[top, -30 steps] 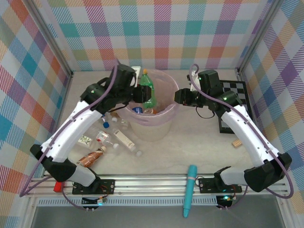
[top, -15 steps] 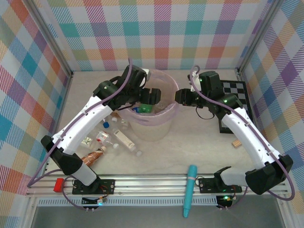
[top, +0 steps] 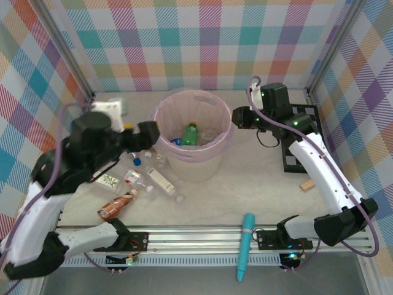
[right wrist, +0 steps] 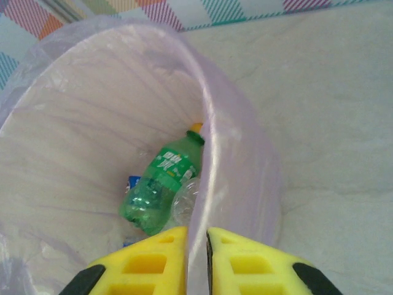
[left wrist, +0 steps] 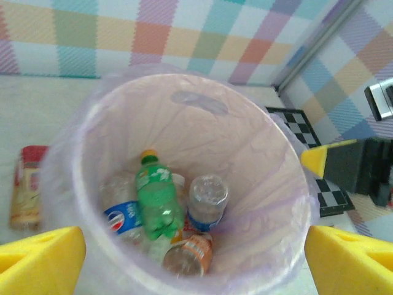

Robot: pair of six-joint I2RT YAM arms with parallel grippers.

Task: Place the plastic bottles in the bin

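The bin (top: 212, 161), a pale bucket with a pink liner, stands mid-table. Inside lie a green bottle (top: 190, 132) (left wrist: 156, 203) (right wrist: 163, 181), clear bottles (left wrist: 207, 200) and an orange-labelled one (left wrist: 190, 255). My left gripper (top: 149, 133) (left wrist: 193, 255) hangs open and empty just left of the bin, above rim height. My right gripper (top: 236, 117) (right wrist: 196, 246) is nearly shut and empty, close to the bin's right rim (right wrist: 206, 153). Several clear bottles (top: 161, 182) and a copper-brown bottle (top: 116, 206) lie on the table left of the bin.
A teal pen-shaped tube (top: 245, 246) lies at the near edge. A checkered board (top: 301, 141) sits under the right arm, with a small wooden block (top: 306, 184) near it. A red-capped bottle (left wrist: 26, 187) lies beside the bin.
The left gripper let the green bottle go over the bin, and it now lies inside. The left arm swung back to the left, clear of the bin. The right gripper stayed near the rim.
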